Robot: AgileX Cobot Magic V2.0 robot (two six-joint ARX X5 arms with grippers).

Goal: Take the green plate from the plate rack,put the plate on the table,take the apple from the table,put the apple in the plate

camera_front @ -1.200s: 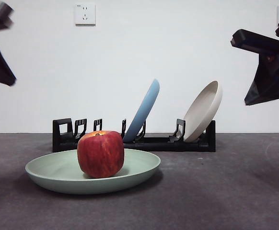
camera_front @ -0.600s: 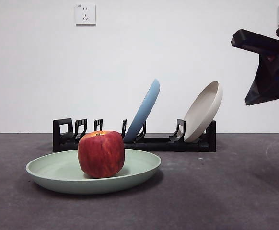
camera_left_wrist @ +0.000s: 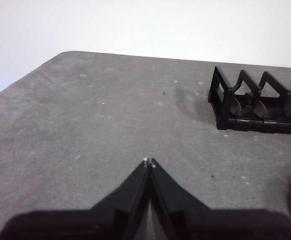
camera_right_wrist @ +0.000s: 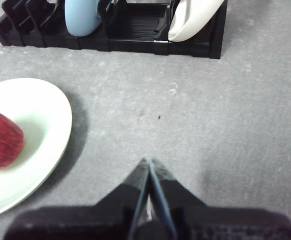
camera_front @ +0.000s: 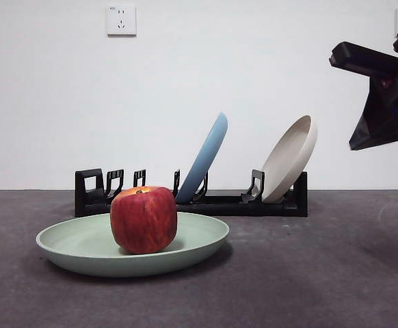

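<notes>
The green plate (camera_front: pixel 89 249) lies flat on the dark grey table (camera_front: pixel 322 273), in front of the black plate rack (camera_front: pixel 219 203). The red apple (camera_front: pixel 143 219) sits upright in the plate, and the right wrist view shows it (camera_right_wrist: pixel 0 140) on the plate (camera_right_wrist: pixel 40 130) too. My right gripper (camera_right_wrist: pixel 149 161) is shut and empty, held high over bare table to the right of the plate; its arm (camera_front: pixel 383 96) shows at the front view's upper right. My left gripper (camera_left_wrist: pixel 149 161) is shut and empty above bare table, apart from the rack's loop end (camera_left_wrist: pixel 225 100).
A light blue plate (camera_front: pixel 204 158) and a beige plate (camera_front: pixel 289 158) lean in the rack's slots. A wall socket (camera_front: pixel 121 20) is on the white wall behind. The table's left edge (camera_left_wrist: pixel 20 80) shows in the left wrist view.
The dark arm at the front view's upper left has withdrawn out of the picture. The arm at the right, the plate and the apple have not moved.
</notes>
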